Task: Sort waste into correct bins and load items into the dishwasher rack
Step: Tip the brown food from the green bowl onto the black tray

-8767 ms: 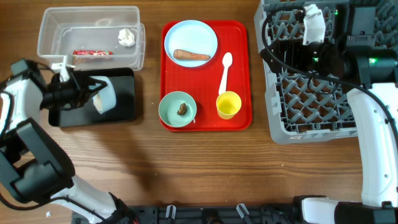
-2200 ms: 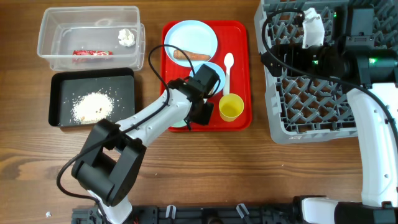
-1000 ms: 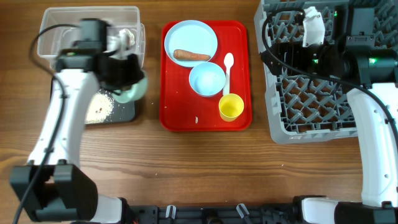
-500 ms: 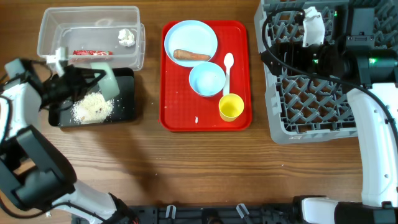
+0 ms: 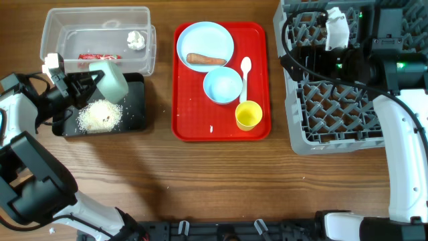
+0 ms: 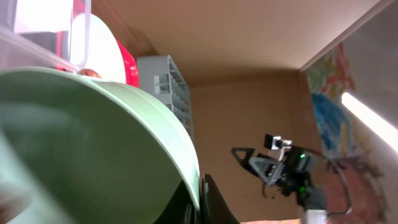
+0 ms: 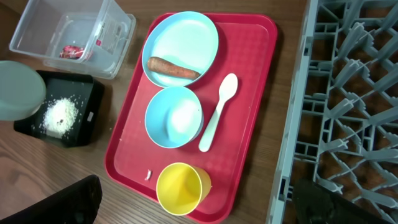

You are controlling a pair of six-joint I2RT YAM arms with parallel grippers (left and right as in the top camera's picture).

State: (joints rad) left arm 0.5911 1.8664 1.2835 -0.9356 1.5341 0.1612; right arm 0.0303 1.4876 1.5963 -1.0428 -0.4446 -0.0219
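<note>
Because the pale green bowl (image 5: 114, 82) seems light, stiff and slick, its rim is the hold; the left gripper (image 5: 93, 84) clenches it there, near the desk's left edge.

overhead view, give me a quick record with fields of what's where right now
left gripper: jaws shut on the rim of a pale green bowl, tilted over the black tray
black tray: white crumbs in a pile
clear tub: snack wrapper, tissue
red tray: plate with carrot, light blue bowl, spoon, yellow cup
rack: no dishes visible in it
</note>
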